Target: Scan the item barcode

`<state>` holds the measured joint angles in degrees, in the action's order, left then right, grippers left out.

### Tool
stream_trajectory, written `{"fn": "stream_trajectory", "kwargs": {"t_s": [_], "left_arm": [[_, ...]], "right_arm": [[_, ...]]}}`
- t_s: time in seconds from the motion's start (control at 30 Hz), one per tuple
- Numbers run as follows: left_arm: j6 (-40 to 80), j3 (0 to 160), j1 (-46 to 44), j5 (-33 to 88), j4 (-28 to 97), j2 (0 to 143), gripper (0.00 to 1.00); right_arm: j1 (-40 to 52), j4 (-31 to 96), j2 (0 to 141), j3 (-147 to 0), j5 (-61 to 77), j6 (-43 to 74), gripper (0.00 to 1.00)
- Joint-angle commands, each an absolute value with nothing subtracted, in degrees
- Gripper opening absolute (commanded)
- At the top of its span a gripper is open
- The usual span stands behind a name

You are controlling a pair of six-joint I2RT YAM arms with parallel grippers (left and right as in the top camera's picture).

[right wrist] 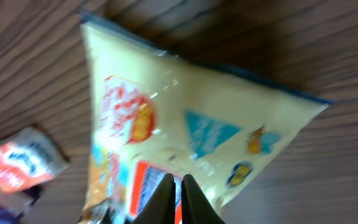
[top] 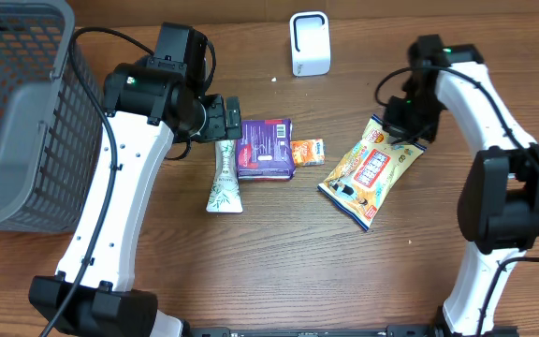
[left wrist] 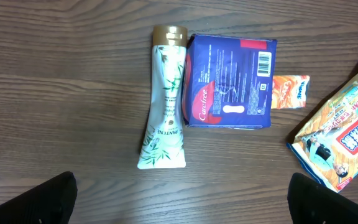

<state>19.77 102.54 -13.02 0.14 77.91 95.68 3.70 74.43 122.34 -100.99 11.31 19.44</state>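
Observation:
Several items lie on the wooden table. A yellow snack bag (top: 371,170) lies flat at the right, and my right gripper (top: 403,126) hangs over its top corner. In the right wrist view the bag (right wrist: 185,118) fills the frame, blurred, and the right gripper (right wrist: 175,180) is shut with nothing seen between its tips. My left gripper (top: 227,117) stands wide open above a white tube (left wrist: 164,106) and a blue pack (left wrist: 229,81); the pack's barcode (left wrist: 263,62) faces up. A white scanner (top: 309,43) stands at the back.
A small orange sachet (top: 308,152) lies between the pack and the snack bag. A grey mesh basket (top: 17,112) fills the far left. The left fingers (left wrist: 42,202) show only at the bottom corners of the left wrist view.

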Motion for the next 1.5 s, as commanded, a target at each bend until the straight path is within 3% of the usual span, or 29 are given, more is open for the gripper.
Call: {"fn": "stream_trajectory", "kwargs": {"t_s": [0.0, 0.23, 0.37, 0.7, 0.83, 1.0, 1.27, 1.37, 1.47], "left_arm": [[20.8, 102.5, -12.8, -0.6, 77.7, 95.4, 1.00], [20.8, 102.5, -12.8, -0.6, 77.7, 95.4, 0.99], [20.8, 102.5, -12.8, -0.6, 77.7, 95.4, 1.00], [20.8, 102.5, -12.8, -0.6, 77.7, 95.4, 1.00], [20.8, 102.5, -12.8, -0.6, 77.7, 95.4, 1.00], [20.8, 102.5, -12.8, -0.6, 77.7, 95.4, 1.00], [20.8, 102.5, -12.8, -0.6, 77.7, 95.4, 1.00], [20.8, 102.5, -12.8, -0.6, 77.7, 95.4, 1.00], [20.8, 102.5, -12.8, -0.6, 77.7, 95.4, 1.00]], "right_arm": [[3.5, 71.4, 121.6, -96.5, 11.0, 19.0, 0.07], [3.7, 63.0, 121.6, -86.9, 5.4, 23.2, 0.10], [2.4, 62.4, 121.6, -85.8, 1.0, 24.9, 0.04], [-0.1, 77.6, 121.5, -98.8, 4.2, 19.6, 0.04], [0.9, 80.8, 121.5, -99.4, 13.0, 12.7, 0.05], [3.9, 80.2, 121.5, -95.9, 13.6, 11.7, 0.09], [8.3, 69.5, 121.5, -85.5, 13.5, 13.6, 0.18], [8.2, 65.6, 121.5, -82.1, 13.6, 14.6, 0.04], [7.9, 67.0, 121.5, -83.0, 13.6, 14.8, 0.04]]}}
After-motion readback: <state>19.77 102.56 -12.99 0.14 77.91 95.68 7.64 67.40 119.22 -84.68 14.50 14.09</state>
